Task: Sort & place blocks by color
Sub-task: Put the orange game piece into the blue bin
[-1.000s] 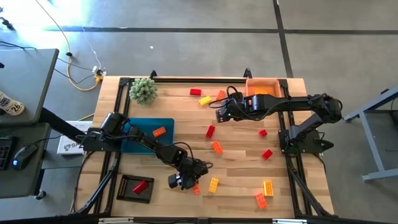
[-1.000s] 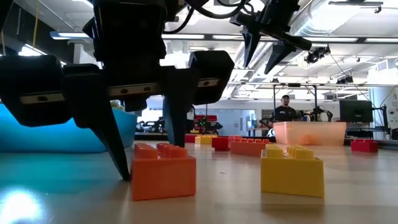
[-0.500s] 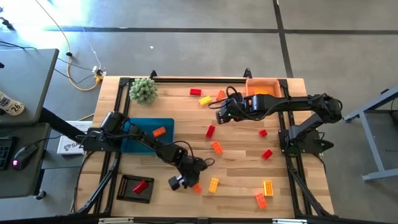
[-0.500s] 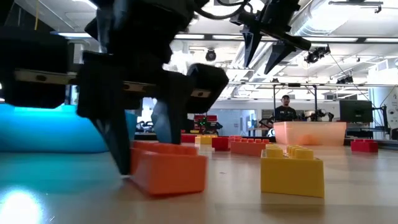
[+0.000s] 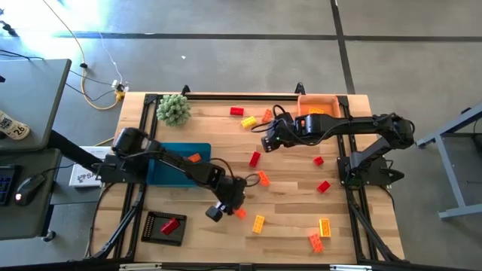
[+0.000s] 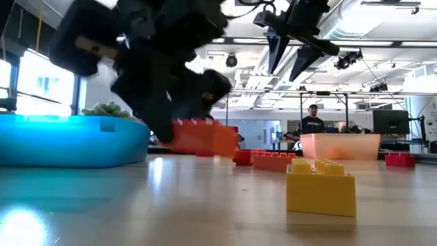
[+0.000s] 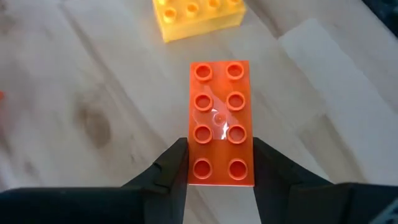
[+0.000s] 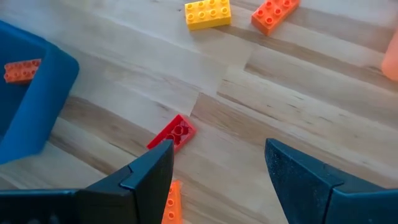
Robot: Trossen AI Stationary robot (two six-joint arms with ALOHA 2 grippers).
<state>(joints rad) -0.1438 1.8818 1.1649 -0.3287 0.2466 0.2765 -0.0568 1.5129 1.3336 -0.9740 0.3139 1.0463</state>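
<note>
No brand, label or legible writing is showing on the bricks, trays or arms.

The left gripper [image 5: 235, 211] is clenching an orange brick [image 7: 221, 121] between its fingers [image 7: 171, 169] and is holding it clear of the table [image 5: 294, 188]; in the low view the brick [image 6: 203, 137] is hanging above the wood, tilted, near the rim of the blue tray [image 6: 68, 140]. In the left wrist view the brick's long axis is running straight out from between the fingers, its two rows of four studs facing the camera, and its far end is pointing toward a yellow brick [image 7: 198, 17] lying flat on the table beyond it.

One second ago this orange brick was resting on the table with the fingers straddling it; half a second ago it was tipping up on one edge; now it is lifted, and the left gripper is standing farther from the table's near edge, closer to the blue tray [image 5: 162, 175], which is holding one orange brick [image 5: 193, 159].

The right gripper [image 5: 266, 138], fingers spread and empty, is hovering in the same place as before, above a red brick [image 8: 172, 135] that is lying at a slant on the table. The orange tray [image 5: 317, 105] and the black tray [image 5: 164, 226], with one red brick in it, are sitting where they were.
</note>
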